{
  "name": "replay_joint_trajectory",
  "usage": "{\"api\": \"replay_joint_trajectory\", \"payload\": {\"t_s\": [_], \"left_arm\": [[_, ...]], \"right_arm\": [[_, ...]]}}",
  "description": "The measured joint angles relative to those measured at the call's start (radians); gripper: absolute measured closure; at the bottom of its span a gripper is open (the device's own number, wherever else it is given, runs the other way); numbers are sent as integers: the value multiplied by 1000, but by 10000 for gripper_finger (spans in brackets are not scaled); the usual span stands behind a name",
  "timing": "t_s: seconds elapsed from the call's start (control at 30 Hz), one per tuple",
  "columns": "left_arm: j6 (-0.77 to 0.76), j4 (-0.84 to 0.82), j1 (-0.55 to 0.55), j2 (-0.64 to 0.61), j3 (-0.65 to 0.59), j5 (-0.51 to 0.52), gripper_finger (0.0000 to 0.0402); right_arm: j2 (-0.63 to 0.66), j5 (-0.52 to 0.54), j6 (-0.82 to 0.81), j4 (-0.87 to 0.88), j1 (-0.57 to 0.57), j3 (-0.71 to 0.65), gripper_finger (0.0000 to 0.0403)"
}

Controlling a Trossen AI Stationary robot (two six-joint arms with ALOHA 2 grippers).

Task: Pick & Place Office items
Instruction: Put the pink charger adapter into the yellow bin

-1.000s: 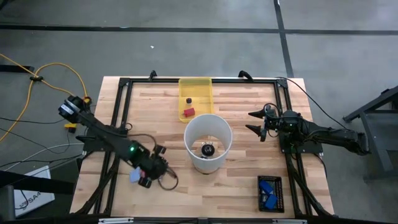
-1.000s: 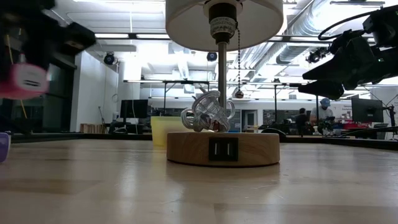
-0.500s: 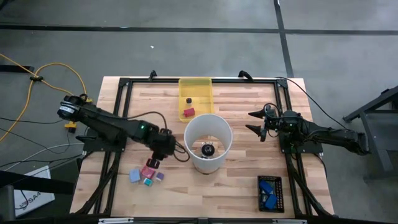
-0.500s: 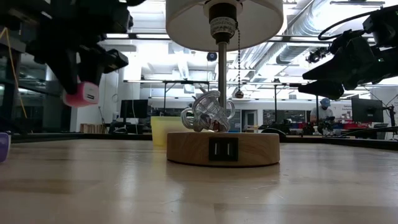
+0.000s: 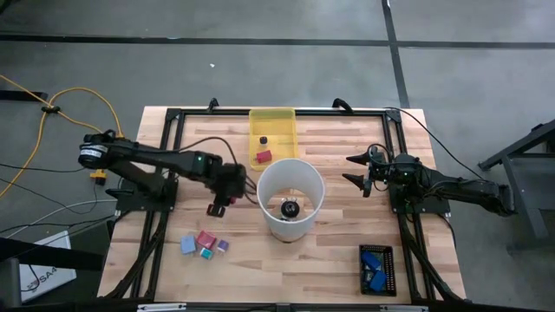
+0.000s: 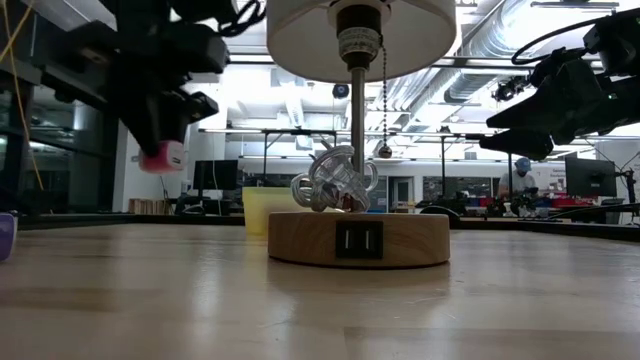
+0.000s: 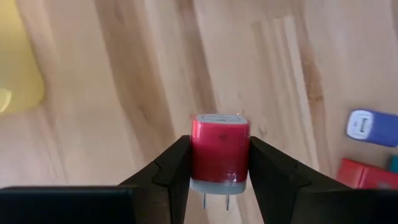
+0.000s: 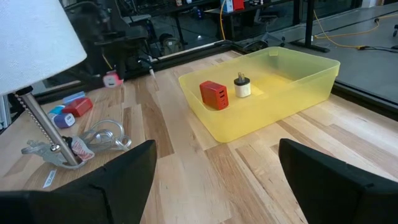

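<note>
My left gripper (image 5: 217, 208) is shut on a small pink-red charger block (image 7: 221, 152) with two metal prongs, high above the wood left of the white-shaded lamp (image 5: 290, 198); the low view shows the charger block (image 6: 163, 158) in the air. A light-blue block (image 5: 187, 245), a red block (image 5: 205, 238) and a purple block (image 5: 222, 246) lie flat on the near-left table. The yellow tray (image 5: 286, 121) at the far edge holds a red block (image 8: 214, 95) and a small plug (image 8: 242, 86). My right gripper (image 5: 360, 171) waits open right of the lamp. My left gripper pinches the charger block by its two opposite side faces (image 7: 198, 155), one finger (image 7: 171, 171) on each. The fingers come from above, pointing down. The block is lifted clear of the table, with its prongs (image 7: 214, 202) pointing sideways.
The lamp's wooden base (image 6: 358, 238) with a clear knotted ornament (image 6: 335, 180) stands mid-table under the shade. A black tray with bright-blue items (image 5: 375, 269) sits at the near right. Bare wood lies between my left gripper and the yellow tray (image 7: 15, 68).
My left gripper has moved away from above the cluster of blocks at the near left and travelled toward the far edge and the lamp, carrying the pink-red charger block lifted clear. The other blocks, uncovered as it left, lie still. My right arm has kept still.
</note>
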State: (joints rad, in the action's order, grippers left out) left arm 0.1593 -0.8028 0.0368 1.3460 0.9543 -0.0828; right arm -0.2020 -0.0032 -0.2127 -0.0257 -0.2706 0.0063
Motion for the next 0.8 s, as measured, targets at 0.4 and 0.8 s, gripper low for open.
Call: {"api": "replay_joint_trajectory", "payload": {"t_s": [0.4,0.8], "left_arm": [[115,44,-196,0,0,-32,268],[168,56,-393,0,0,-86,268]], "right_arm": [[0,0,0,0,0,0,78],[0,0,0,0,0,0,78]]}}
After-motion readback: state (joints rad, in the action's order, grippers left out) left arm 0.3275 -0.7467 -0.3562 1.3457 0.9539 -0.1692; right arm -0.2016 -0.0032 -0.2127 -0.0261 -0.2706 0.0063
